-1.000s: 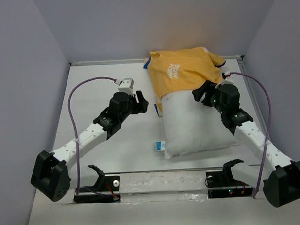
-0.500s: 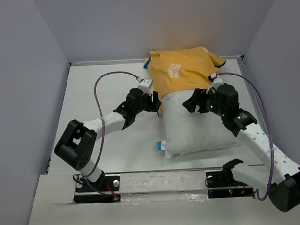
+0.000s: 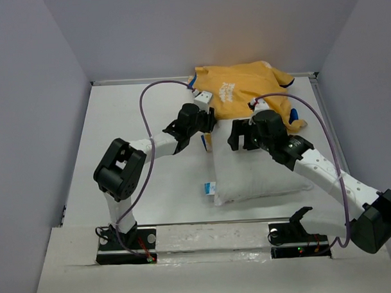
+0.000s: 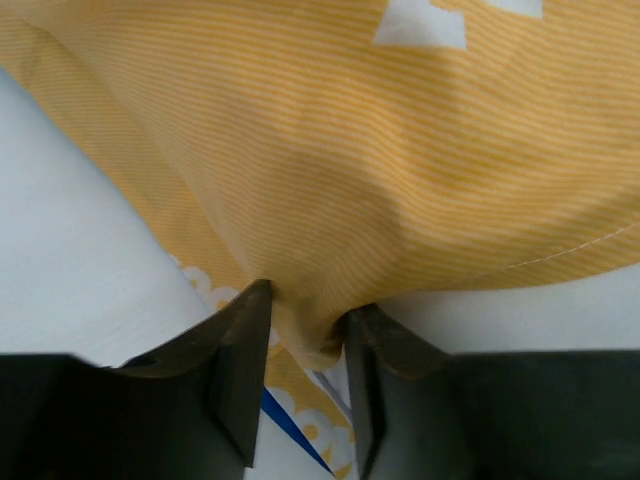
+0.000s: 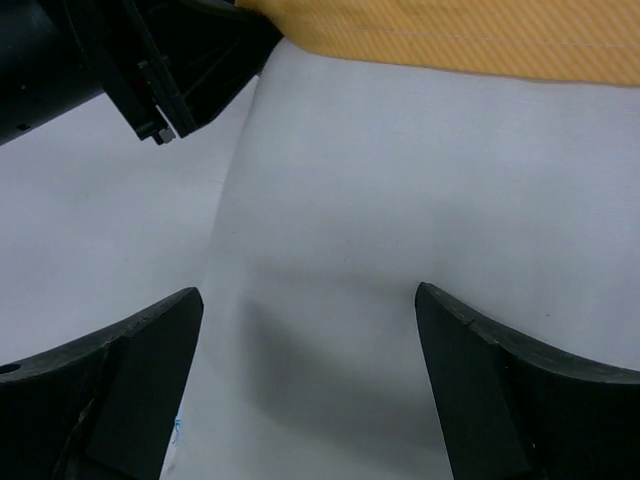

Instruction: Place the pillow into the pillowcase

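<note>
On the table (image 3: 111,124), right of centre, pillow (image 3: 261,173) lying with long axis running near to far, tag (image 3: 209,188) at the near end, toward the arm bases. Far end apparently tucked into the pillowcase (image 3: 242,93); most of the length bare, sleeving largely left to do. At the mouth's left hem, left gripper (image 4: 308,330) closing on a fold; above the pillow, right gripper (image 5: 310,320) spread wide, grasping nothing.

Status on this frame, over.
Left fingers closing on pillowcase edge. Right fingers open over pillow. Pillow's far end covered. Nothing in the way.
</note>
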Robot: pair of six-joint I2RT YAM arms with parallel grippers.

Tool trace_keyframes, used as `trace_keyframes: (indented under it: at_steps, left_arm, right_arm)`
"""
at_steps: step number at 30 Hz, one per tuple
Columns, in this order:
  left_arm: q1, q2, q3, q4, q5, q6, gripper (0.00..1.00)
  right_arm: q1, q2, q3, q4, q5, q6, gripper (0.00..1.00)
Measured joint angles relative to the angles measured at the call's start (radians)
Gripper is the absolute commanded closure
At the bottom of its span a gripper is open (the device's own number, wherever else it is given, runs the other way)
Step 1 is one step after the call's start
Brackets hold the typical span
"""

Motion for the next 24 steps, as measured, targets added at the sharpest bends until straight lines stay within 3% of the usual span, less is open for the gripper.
trace_keyframes:
  at_steps: [1, 2, 3, 8, 9, 10, 11, 12, 18, 21, 24]
  left_arm:
    - [-0.002, 0.01, 0.013, 0.0, -0.019, 0.008, 0.81]
    - [-0.005, 0.018, 0.024, 0.0, -0.041, 0.013, 0.82]
    - [-0.007, 0.022, 0.031, -0.001, -0.055, 0.019, 1.0]
    - [-0.023, 0.022, 0.035, -0.002, -0.133, 0.03, 1.0]
    - [-0.027, 0.017, 0.031, -0.003, -0.143, 0.029, 1.0]
    - [-0.031, 0.007, 0.023, -0.003, -0.148, 0.028, 1.0]
    - [-0.035, -0.009, 0.009, -0.002, -0.15, 0.024, 1.0]
    - [-0.039, -0.025, -0.006, -0.001, -0.15, 0.019, 1.0]
    - [-0.042, -0.147, -0.138, 0.025, -0.101, -0.059, 1.0]
    - [-0.042, -0.205, -0.194, 0.033, -0.069, -0.09, 1.0]
    - [-0.042, -0.31, -0.26, 0.032, -0.028, -0.122, 1.0]
  right_arm:
    - [0.006, 0.014, 0.011, -0.006, 0.035, -0.001, 0.05]
    - [0.01, 0.023, 0.015, -0.009, 0.046, -0.002, 0.04]
    - [0.017, 0.034, 0.024, -0.015, 0.072, -0.003, 0.02]
    - [0.068, 0.159, 0.105, -0.074, 0.219, -0.024, 0.02]
    - [0.072, 0.196, 0.13, -0.084, 0.24, -0.027, 0.11]
    - [0.072, 0.23, 0.147, -0.085, 0.256, -0.03, 0.66]
    - [0.072, 0.267, 0.164, -0.087, 0.275, -0.039, 0.92]
    - [0.072, 0.294, 0.177, -0.091, 0.289, -0.04, 1.0]
    - [0.021, 0.385, 0.211, -0.034, 0.248, 0.003, 1.0]
    - [-0.032, 0.301, 0.175, 0.038, 0.208, 0.075, 1.0]
    - [-0.054, 0.15, 0.168, 0.07, 0.278, 0.087, 1.0]
